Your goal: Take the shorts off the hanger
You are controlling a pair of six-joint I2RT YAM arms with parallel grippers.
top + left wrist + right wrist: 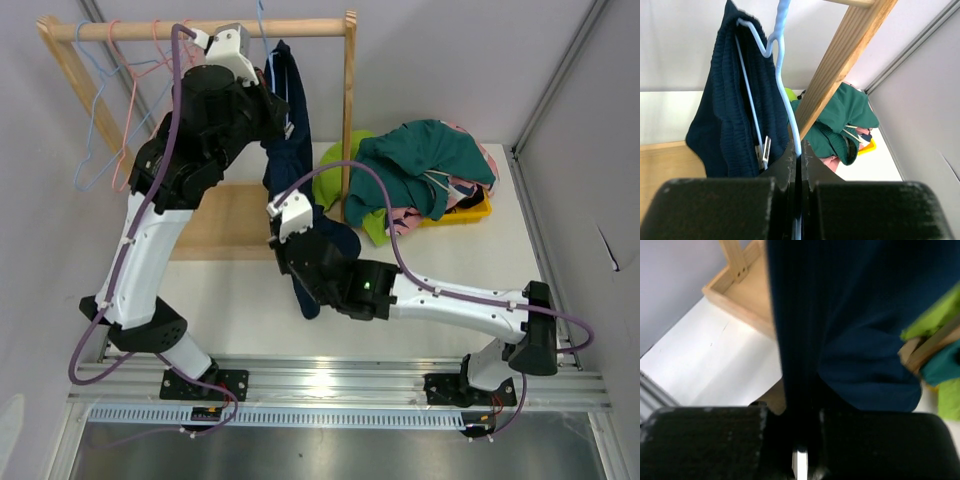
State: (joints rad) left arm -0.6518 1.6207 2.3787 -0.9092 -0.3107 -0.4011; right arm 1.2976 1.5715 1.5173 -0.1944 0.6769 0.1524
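Two grips, one vertical pull line

Both arms are engaged; my left gripper (798, 150) is pressed together on the blue wire of the hanger (781, 70), high beside the wooden rail (200, 30); my right gripper (801, 412) pinches the lower fabric of the shorts (722, 115), below the left one and nearer the bases. The shorts hang over one arm of the hanger, long axis vertical, running from the left tool down to the right; I judge the release needs a downward pull along that axis.
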